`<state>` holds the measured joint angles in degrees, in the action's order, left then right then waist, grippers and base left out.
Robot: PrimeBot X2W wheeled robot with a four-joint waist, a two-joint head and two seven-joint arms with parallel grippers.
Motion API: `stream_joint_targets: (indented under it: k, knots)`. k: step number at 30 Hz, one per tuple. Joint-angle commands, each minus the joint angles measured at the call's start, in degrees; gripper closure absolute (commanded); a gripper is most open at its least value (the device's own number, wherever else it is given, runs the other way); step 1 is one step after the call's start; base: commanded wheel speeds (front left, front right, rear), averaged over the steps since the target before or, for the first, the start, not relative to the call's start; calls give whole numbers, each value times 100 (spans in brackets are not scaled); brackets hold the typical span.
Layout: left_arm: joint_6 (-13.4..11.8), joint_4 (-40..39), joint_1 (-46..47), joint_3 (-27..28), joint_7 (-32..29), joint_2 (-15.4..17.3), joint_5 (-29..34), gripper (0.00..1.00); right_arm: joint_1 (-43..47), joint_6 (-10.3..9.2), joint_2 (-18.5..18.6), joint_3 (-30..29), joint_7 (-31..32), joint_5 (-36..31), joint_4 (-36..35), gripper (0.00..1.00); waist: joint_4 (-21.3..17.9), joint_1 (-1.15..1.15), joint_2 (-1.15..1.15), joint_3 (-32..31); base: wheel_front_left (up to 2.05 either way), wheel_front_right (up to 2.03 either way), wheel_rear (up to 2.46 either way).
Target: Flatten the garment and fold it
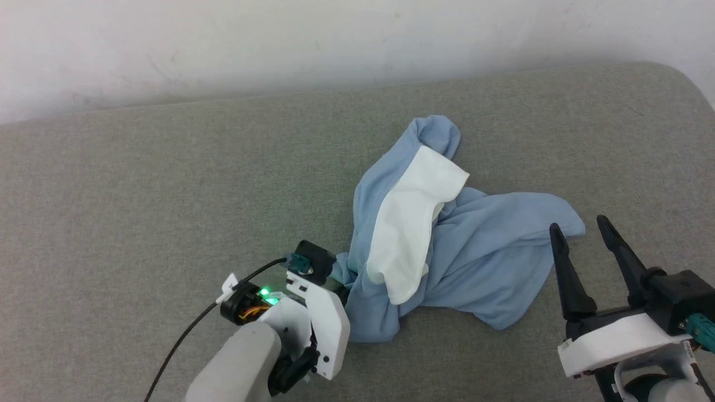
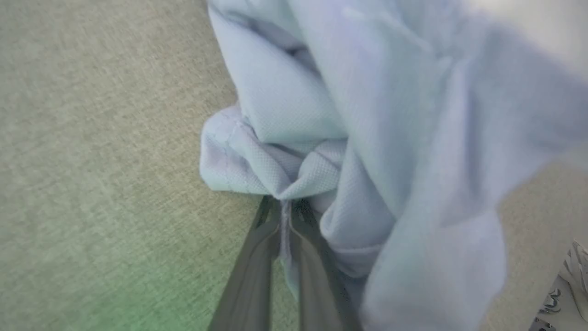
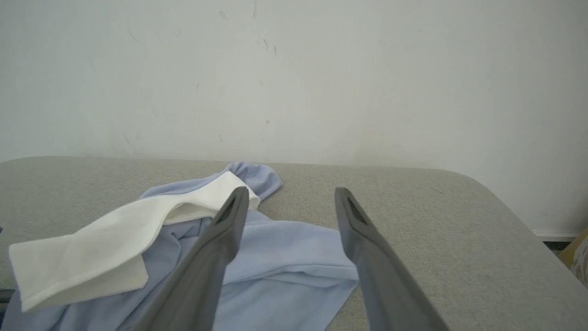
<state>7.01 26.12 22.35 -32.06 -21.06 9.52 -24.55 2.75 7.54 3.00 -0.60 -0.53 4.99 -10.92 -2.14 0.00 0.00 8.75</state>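
The garment is a light blue knit shirt lying crumpled on the grey surface, with a white part draped across its middle. My left gripper is shut on a bunched fold at the garment's lower left edge; in the left wrist view the cloth is pinched between the two dark fingers. My right gripper stands open just off the garment's right edge, fingers apart and holding nothing. In the right wrist view that gripper hovers over the blue cloth, the white part to its left.
The grey upholstered surface stretches wide to the left of the garment. A white wall runs along its far edge. The surface's rounded corner lies at the far right.
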Motion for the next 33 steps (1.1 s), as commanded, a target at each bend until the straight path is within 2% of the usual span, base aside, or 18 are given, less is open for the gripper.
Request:
stream_joint_targets:
  k: [1,6,11,14,15,17,19,23,24,25,30,33]
  knots:
    - [-106,49,12,45,227,109,93,100,-55,-5,-13,-16,-12,34,35,0,-11,0,0,-36,0,0,0]
    - [-898,-873,-82,768,995,613,248,100,44,-5,-13,-73,-39,56,73,0,7,0,0,-204,0,0,0]
    - [-1837,-2273,-1008,1657,1104,1197,198,100,130,-5,-13,-127,-68,97,62,0,50,0,0,-258,0,0,0]
    - [-2404,-2889,-1888,2203,1074,1255,-27,100,169,-5,-13,-163,-83,119,45,0,106,0,0,-264,0,0,0]
    - [-2404,-2889,-1888,2203,1074,1255,-27,100,169,-5,-13,-163,-83,119,45,0,106,0,0,-264,0,0,0]
    - [-2688,-3068,-2476,2524,1077,1185,-244,100,175,-5,-13,-165,-91,131,45,0,124,0,0,-266,0,0,0]
    - [-2835,-3064,-2966,2781,1122,1084,-480,100,170,-5,-13,-170,-94,136,45,0,150,0,0,-255,0,0,0]
    - [-2793,-2903,-3441,2928,1208,934,-777,98,173,-5,-13,-183,-96,122,58,0,241,0,0,-256,0,0,0]
    - [-2742,-2859,-3461,2922,1247,903,-824,60,170,-5,-13,-180,-92,113,59,0,262,0,0,-252,0,0,0]
    - [-2691,-2803,-3457,2895,1282,899,-830,0,168,-5,-13,-186,-90,104,65,0,284,0,0,-257,0,0,0]
    - [-2407,-2939,-3125,2810,2008,915,-598,0,183,-5,-13,-274,-57,124,110,0,431,0,0,-305,0,0,0]
    - [-2133,-3166,-2875,2633,2582,963,-336,0,169,-5,-13,-348,7,256,210,0,535,0,0,-339,0,0,0]
